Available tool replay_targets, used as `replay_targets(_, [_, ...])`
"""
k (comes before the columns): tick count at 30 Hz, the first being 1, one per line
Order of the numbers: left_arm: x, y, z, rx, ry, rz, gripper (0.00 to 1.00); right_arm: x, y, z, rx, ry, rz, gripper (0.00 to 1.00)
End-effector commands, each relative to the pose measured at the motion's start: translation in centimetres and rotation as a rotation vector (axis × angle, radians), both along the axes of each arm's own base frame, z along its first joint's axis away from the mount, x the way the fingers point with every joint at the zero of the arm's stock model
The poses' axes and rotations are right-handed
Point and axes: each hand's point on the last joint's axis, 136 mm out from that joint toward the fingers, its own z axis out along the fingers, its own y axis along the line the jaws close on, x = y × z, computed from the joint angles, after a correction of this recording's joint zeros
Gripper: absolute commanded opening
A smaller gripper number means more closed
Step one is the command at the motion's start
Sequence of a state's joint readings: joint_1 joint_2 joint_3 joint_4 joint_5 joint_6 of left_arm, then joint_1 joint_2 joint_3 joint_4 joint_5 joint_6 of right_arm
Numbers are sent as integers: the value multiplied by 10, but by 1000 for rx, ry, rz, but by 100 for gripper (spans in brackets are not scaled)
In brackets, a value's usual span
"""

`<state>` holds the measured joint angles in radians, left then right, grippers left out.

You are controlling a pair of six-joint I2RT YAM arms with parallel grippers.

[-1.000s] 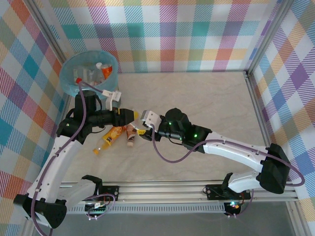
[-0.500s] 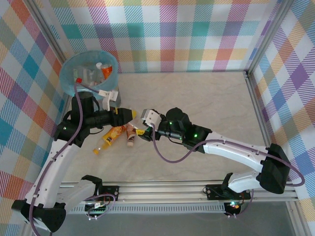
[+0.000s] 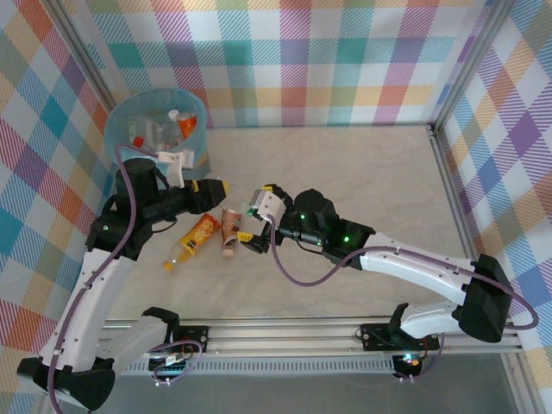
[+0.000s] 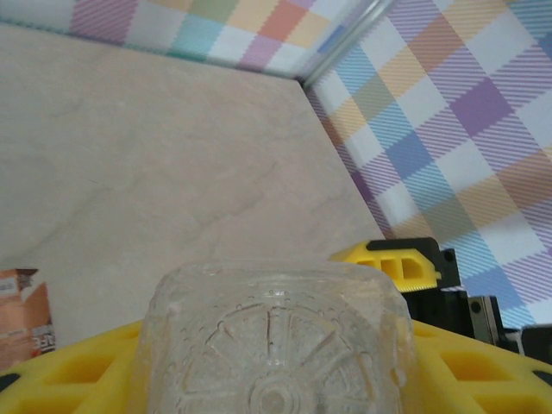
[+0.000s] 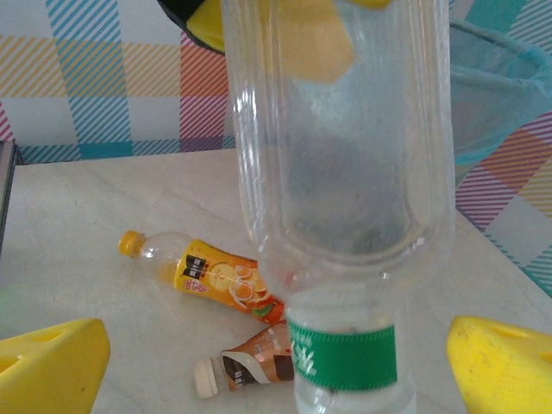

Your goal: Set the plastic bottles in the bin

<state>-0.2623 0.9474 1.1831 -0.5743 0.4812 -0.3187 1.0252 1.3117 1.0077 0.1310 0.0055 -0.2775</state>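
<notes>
clear glossy plastic bottle [image 5: 341, 155], matt table [image 3: 345, 164]

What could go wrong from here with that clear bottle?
1. The left gripper pinches the clear bottle near its base only, cap hanging down. It may slip or swing on the way to the bin.
2. The open right gripper flanks the neck, so a careless retreat could knock the bottle loose.

Pale marbled tabletop [image 3: 362, 172], pastel plaid walls [image 3: 302, 52] on three sides, aluminium rail [image 3: 293, 332] along the near edge.
</notes>
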Motion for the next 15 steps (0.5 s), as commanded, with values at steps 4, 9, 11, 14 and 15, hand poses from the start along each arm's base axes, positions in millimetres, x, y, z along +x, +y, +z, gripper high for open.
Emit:
replay_targets(4, [9, 21, 11, 45, -35, 134, 0, 2, -2, 11, 31, -15, -21, 100])
replay_targets(9, [12, 25, 15, 60, -36, 160, 0, 3, -1, 8, 19, 0, -27, 100])
replay_targets(11, [13, 27, 19, 64, -48, 173, 0, 5, 2, 5, 7, 10, -28, 100])
replay_targets(14, [16, 34, 32, 83, -87, 209, 0, 6, 7, 4, -5, 27, -25, 100])
replay_targets(15, [18, 38, 39, 95, -107, 226, 0, 7, 9, 5, -1, 32, -23, 100])
